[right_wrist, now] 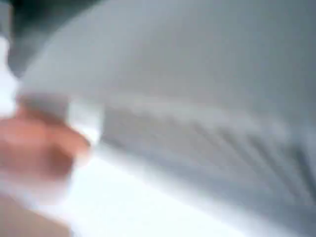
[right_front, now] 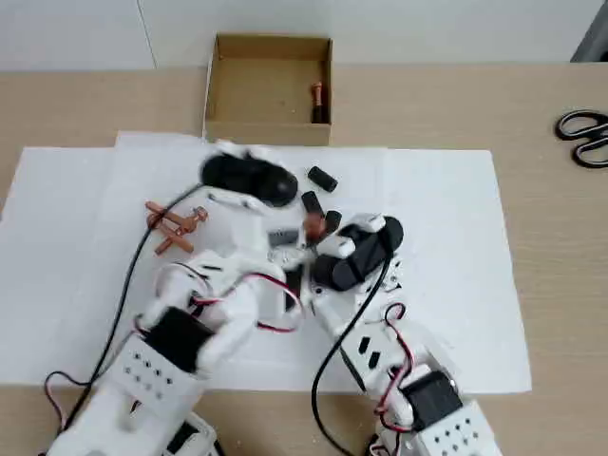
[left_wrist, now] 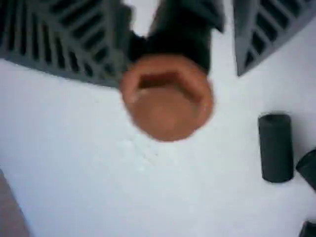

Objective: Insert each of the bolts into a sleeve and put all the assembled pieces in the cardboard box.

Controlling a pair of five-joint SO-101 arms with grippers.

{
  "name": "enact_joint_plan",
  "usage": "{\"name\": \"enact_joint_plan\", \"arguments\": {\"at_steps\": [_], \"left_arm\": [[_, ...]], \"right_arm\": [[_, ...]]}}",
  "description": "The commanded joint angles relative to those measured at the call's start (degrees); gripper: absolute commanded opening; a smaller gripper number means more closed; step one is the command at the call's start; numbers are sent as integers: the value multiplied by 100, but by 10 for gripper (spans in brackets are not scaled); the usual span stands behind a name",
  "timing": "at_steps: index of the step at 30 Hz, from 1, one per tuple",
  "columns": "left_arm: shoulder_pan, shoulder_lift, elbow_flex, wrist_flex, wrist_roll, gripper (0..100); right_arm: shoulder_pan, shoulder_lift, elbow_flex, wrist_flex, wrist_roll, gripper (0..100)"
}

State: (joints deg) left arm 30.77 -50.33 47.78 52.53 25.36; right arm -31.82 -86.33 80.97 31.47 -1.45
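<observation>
One piece (right_front: 318, 100) lies in the box (right_front: 269, 128), and mid-bench (right_front: 541, 237) a bolt (left_wrist: 167, 98) meets a sleeve (left_wrist: 182, 39) between the arms — whether either grips it I cannot tell — so next, seat it fully.

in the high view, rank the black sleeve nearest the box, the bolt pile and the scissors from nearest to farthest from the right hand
1. black sleeve: just beyond the right hand, toward the cardboard box.
2. bolt pile: on the paper, off to the view's left.
3. scissors: off the paper, at the view's far right edge.
</observation>
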Motion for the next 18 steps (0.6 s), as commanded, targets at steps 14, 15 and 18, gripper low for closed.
{"name": "enact_joint_plan", "arguments": {"at_steps": [14, 15, 18], "left_arm": [[-2101, -44, -2598, 2637, -53, 344], [-2268, -44, -2659, 2840, -53, 344], [-2664, -18, -2668, 3358, -53, 344]], "right_arm": [[1068, 426, -413, -48, 35, 4], [1191, 655, -607, 31, 35, 4], [1367, 1692, -1512, 136, 35, 4]]}}
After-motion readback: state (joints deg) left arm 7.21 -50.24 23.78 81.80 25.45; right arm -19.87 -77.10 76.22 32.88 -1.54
